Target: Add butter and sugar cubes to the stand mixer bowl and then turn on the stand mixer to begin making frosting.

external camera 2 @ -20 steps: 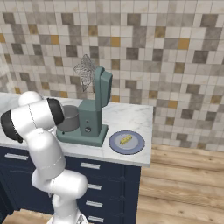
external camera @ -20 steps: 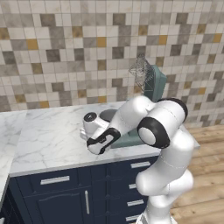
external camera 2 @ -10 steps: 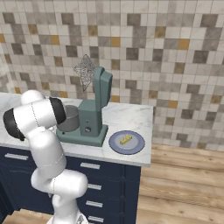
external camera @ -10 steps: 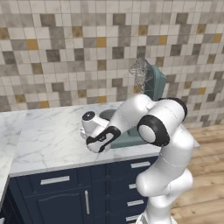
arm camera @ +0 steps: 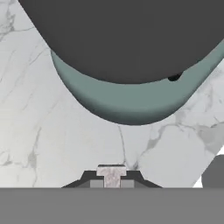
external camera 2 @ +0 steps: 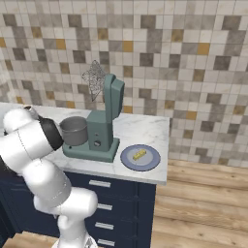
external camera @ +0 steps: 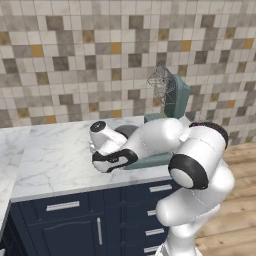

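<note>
Gripping: gripper point(arm camera: 112, 174) clamps a sugar cube point(arm camera: 111, 172).
Butter point(external camera 2: 140, 154): lies flat on plate point(external camera 2: 127, 159), long axis diagonal.
Stand mixer point(external camera 2: 105, 127): head tilted up.

Arm folded low leftward, gripper point(arm camera: 111, 175) near counter; jaws closed on small whitish cube.

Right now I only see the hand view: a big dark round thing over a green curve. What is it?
Observer: That's the stand mixer bowl, standing upright on the base of the stand mixer.
Operator: A sugar cube is pinched in my gripper. Is the whisk in the way?
Observer: No. The mixer's head is tilted back, so the whisk hangs high above the bowl.
Operator: Where's the butter?
Observer: The butter lies on a blue plate on the counter, on the side of the mixer away from the bowl.
</note>
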